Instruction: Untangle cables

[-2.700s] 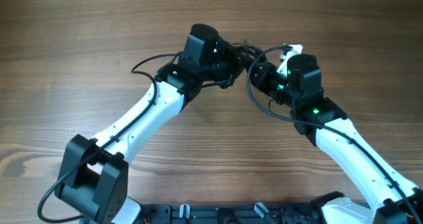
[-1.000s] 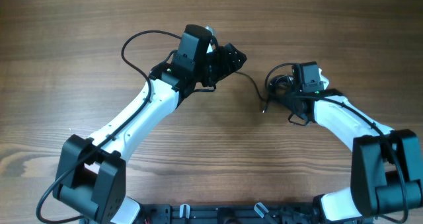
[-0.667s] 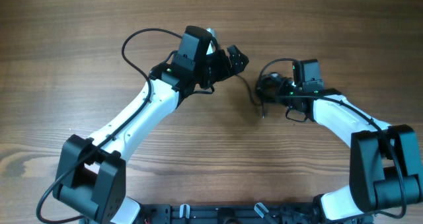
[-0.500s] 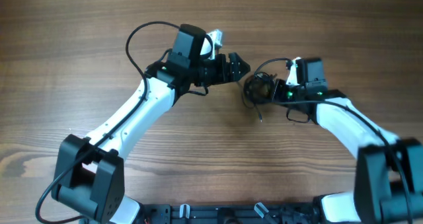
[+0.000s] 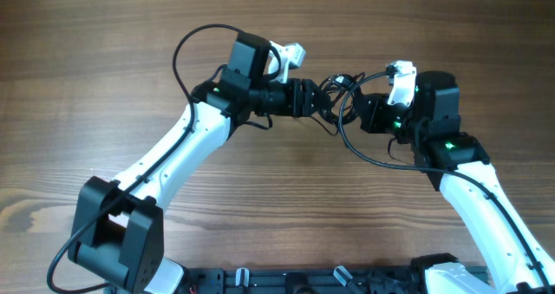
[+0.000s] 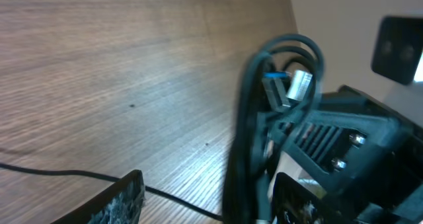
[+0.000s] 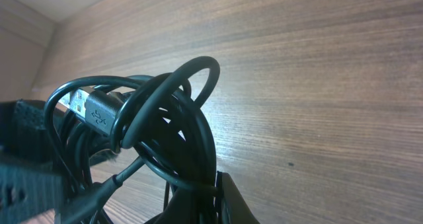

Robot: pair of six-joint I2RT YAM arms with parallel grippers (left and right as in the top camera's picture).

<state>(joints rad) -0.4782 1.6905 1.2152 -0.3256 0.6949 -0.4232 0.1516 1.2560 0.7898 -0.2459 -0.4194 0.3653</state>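
Cables (image 5: pixel 334 99) hung as a tangled black bundle between the two pincers, over the far half of the table (image 5: pixel 87 60), slightly nearer its right edge than its left. The left pincer (image 5: pixel 314 99) reached in from the left side with its fingers (image 6: pixel 115 197) spread. In the left wrist view the bundle stood in the gap between them, close to one finger and well clear of the other, so nothing was pinched there. Several loops crossed one another in the middle of the tangle, and a metal-tipped connector (image 7: pixel 89 105) poked out near the top of it. The right pincer (image 5: pixel 355 110) came in from the right side, pressed together on the cables low in the bundle. Whether any strand touched the wood could not be told.
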